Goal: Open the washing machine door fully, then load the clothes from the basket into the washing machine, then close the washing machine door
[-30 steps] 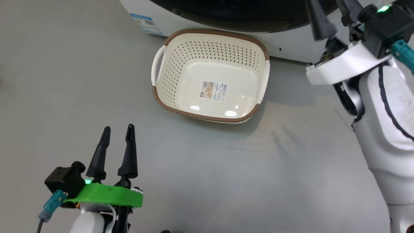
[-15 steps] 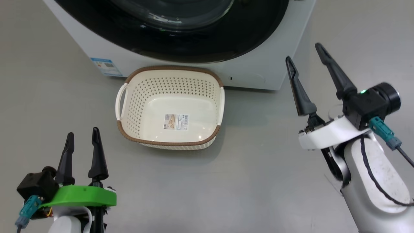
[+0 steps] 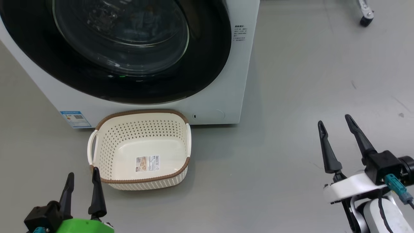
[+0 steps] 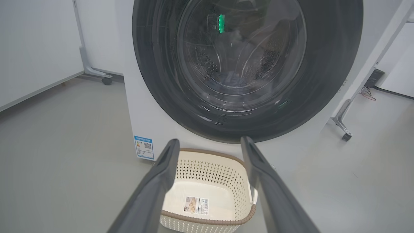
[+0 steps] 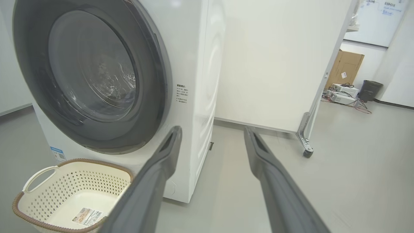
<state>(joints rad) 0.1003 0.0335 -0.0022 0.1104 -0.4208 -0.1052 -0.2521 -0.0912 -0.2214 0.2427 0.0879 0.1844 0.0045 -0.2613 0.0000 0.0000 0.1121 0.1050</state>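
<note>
Washing machine looms large, door flush against its front, facing us. It looks shut, so a light press on its black edge would confirm that. Basket on the floor just before it, empty, mouth up, long side along the machine. Left fingers and right fingers: apart, empty.

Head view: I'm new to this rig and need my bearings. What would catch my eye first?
The washing machine door, a wide glossy black ring around bulging glass, sits shut across the upper left. Below it on the grey floor stands the cream basket, holding nothing but a label on its bottom. The left gripper and right gripper hang open and empty at the lower corners.
</note>
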